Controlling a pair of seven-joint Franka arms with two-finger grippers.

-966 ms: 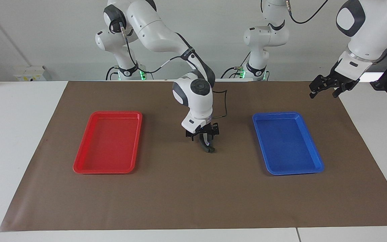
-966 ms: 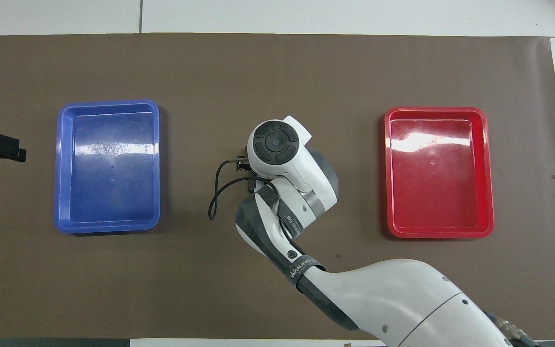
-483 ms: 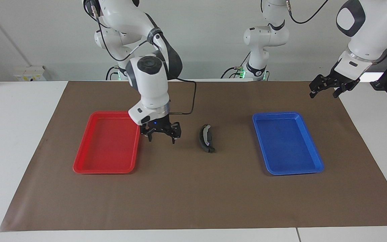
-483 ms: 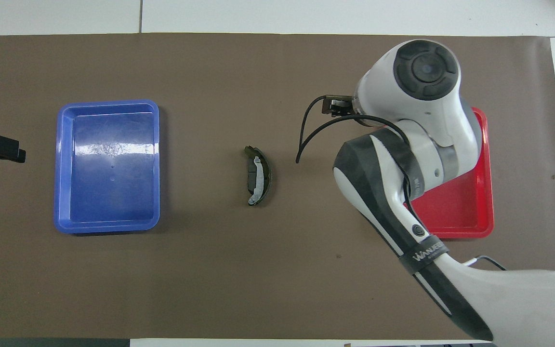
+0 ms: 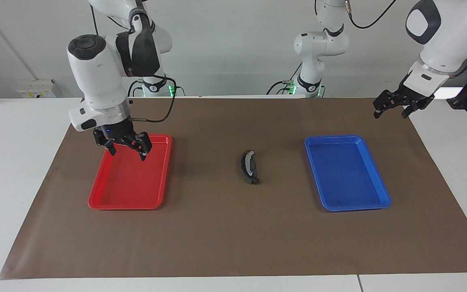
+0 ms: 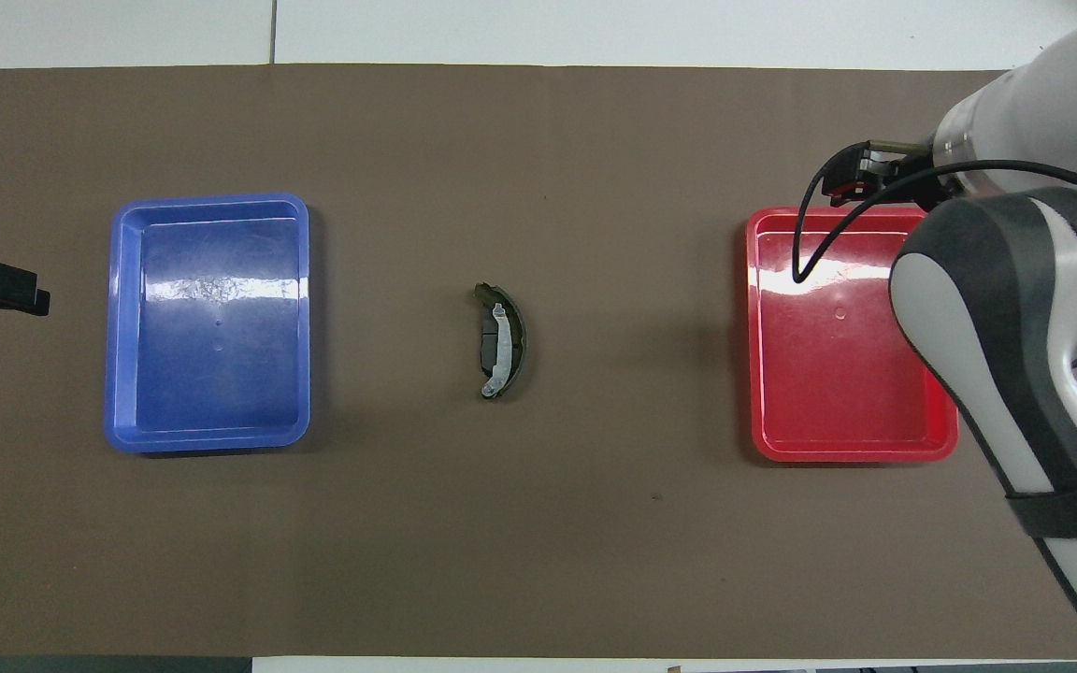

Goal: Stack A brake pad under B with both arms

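Facing view: curved black crescent brake piece with silvery rim [image 5: 249, 167] atop small dark pad, between red plastic tray [image 5: 108, 200] and blue plastic tray [image 5: 379, 194]. Right gripper [image 5: 128, 149] spread empty over red tray; left gripper [image 5: 391, 108] spread, waiting.

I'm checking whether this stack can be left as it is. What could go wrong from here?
The stack sits loose on the bare brown mat between the red tray and blue tray. B is longer than the A brake pad beneath, so a bump might tip or slide it. The right gripper, open over the red tray, and the left gripper, waiting over the mat's corner, hold nothing.
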